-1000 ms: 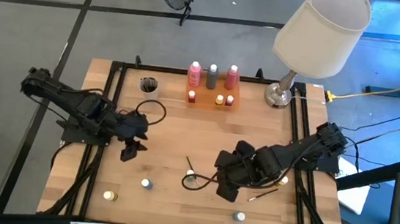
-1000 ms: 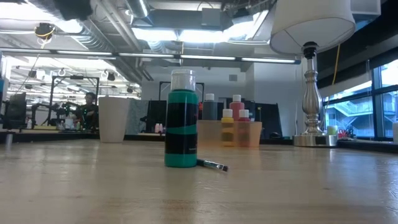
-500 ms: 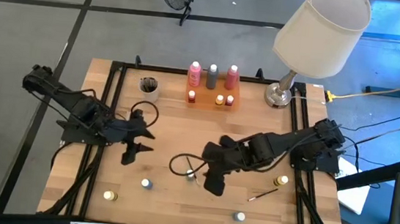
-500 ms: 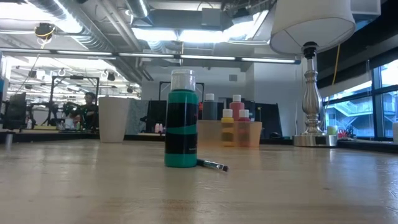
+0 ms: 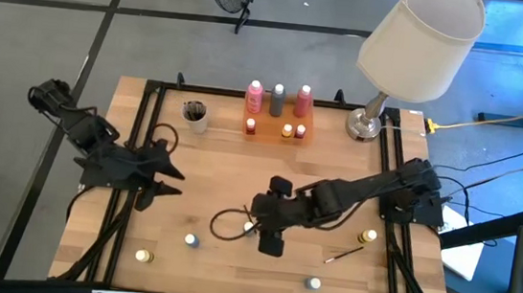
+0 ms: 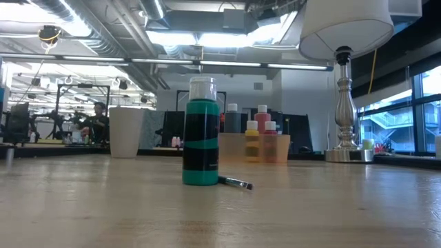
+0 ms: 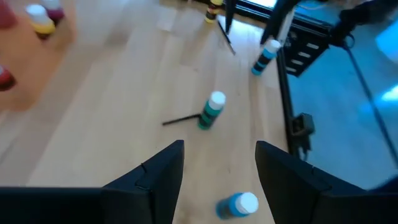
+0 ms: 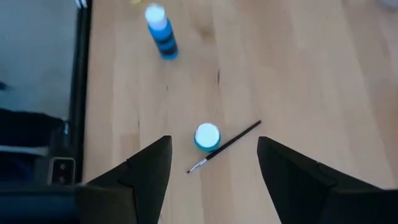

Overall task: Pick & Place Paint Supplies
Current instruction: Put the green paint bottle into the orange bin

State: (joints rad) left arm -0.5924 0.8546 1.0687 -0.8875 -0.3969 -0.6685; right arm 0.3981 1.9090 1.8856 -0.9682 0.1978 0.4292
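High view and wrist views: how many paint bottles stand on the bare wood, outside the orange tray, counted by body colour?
Blue bottles: 2
Yellow bottles: 2
Green bottle: 1
Total: 5

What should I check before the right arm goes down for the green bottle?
1. Right gripper open: ok.
2. Green bottle upright: ok.
3. Bottle centred ahead of the gap between the right fingers: ok, by the right wrist view.
4. Nothing else in the grasp path: not ok, the brush lies right at the bottle's foot.
5. Left gripper out of the way: ok, open, near the table's left side.
6. Free spot on the orange tray: cannot tell.
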